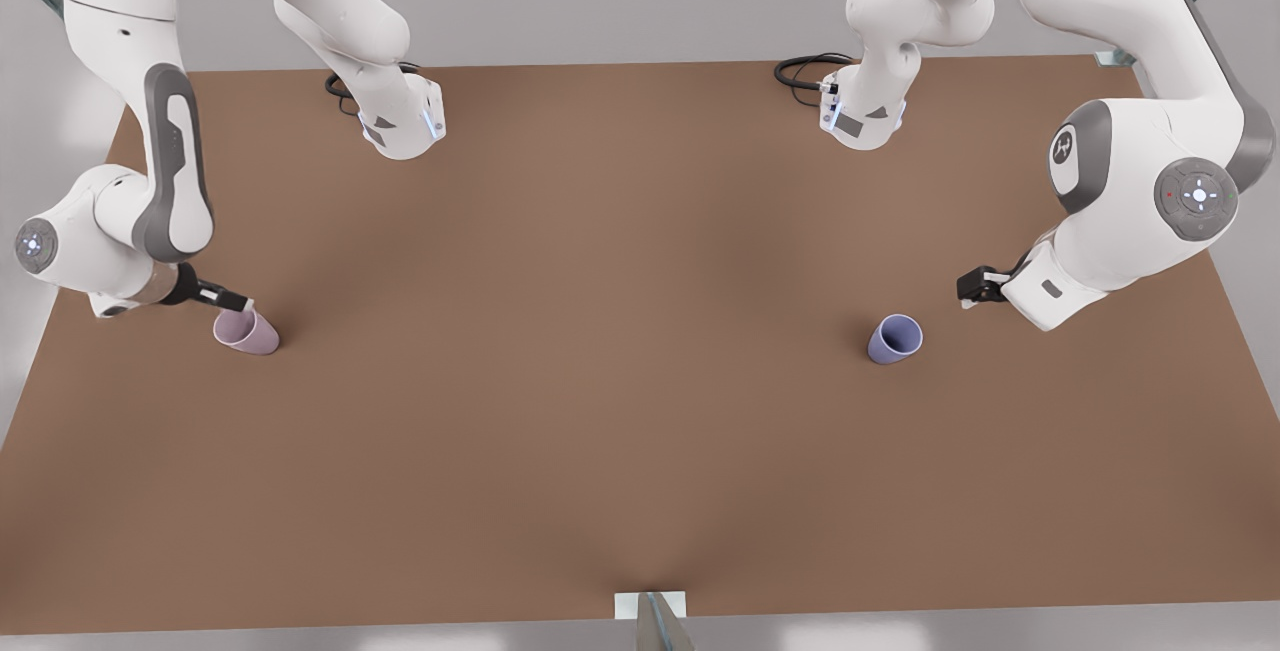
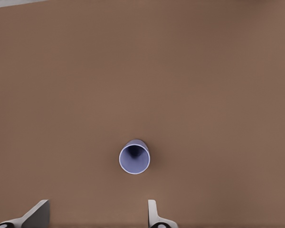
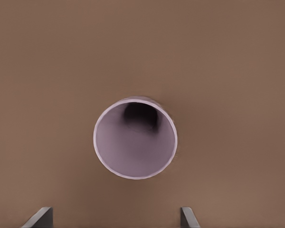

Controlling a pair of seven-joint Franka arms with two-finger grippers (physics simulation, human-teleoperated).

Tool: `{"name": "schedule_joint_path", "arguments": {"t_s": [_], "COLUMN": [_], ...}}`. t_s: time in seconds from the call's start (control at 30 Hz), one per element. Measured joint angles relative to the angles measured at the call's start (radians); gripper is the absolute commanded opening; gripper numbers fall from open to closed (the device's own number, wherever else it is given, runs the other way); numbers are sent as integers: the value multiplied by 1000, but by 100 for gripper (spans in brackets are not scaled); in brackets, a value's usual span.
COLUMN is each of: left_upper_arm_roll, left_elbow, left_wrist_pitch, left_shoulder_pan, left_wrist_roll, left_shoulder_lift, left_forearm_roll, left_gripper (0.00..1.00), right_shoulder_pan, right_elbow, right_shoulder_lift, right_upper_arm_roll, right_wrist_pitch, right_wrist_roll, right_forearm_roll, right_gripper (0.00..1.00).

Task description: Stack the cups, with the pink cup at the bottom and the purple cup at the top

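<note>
Pink cup (image 1: 247, 331) sits upright on my bench (image 1: 600, 381) at the front view's left, right gripper (image 1: 236, 303) just above its rim, fingers (image 3: 39, 217) spread wide. Purple cup (image 1: 894, 339) stands well apart toward the right, left gripper (image 1: 975, 285) near it, fingers (image 2: 35, 214) also released.

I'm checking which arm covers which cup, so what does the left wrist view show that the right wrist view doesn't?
Left wrist view: the purple cup, upright and seen from above, ahead of the open left claw. Right wrist view: the pink cup, upright with its mouth facing the camera, ahead of the open right claw. Shared: the brown table and a pair of spread fingers.
</note>
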Motion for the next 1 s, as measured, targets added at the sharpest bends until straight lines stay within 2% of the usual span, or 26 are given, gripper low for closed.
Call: {"name": "schedule_joint_path", "arguments": {"t_s": [0.3, 0.83, 0.87, 0.9, 0.93, 0.97, 1.0], "left_upper_arm_roll": [0, 0, 0, 0, 0, 0, 0], "left_elbow": [0, -1, -2, -2, -2, -2, -2], "left_wrist_pitch": [-4, -18, -19, -20, -21, -22, -22], "left_shoulder_pan": [0, 0, 0, 0, 0, 0, 0], "left_wrist_roll": [1, 2, 2, 3, 3, 3, 3], "left_shoulder_lift": [0, 0, 0, 0, 0, 0, 0], "left_forearm_roll": [0, 0, 0, 0, 0, 0, 0], "left_gripper": [100, 100, 100, 100, 100, 100, 100], "right_shoulder_pan": [-61, -84, -81, -78, -76, -75, -75], "right_elbow": [-12, -10, -14, -15, -12, -10, -10], "right_shoulder_lift": [40, 150, 156, 161, 167, 171, 174], "right_upper_arm_roll": [0, 0, 1, 3, 5, 6, 6], "right_wrist_pitch": [120, 208, 213, 218, 223, 227, 230], "right_wrist_roll": [-137, -268, -273, -277, -281, -285, -289], "right_forearm_roll": [0, -2, -2, -2, -1, -1, 0], "right_gripper": [100, 100, 95, 83, 58, 48, 43]}}
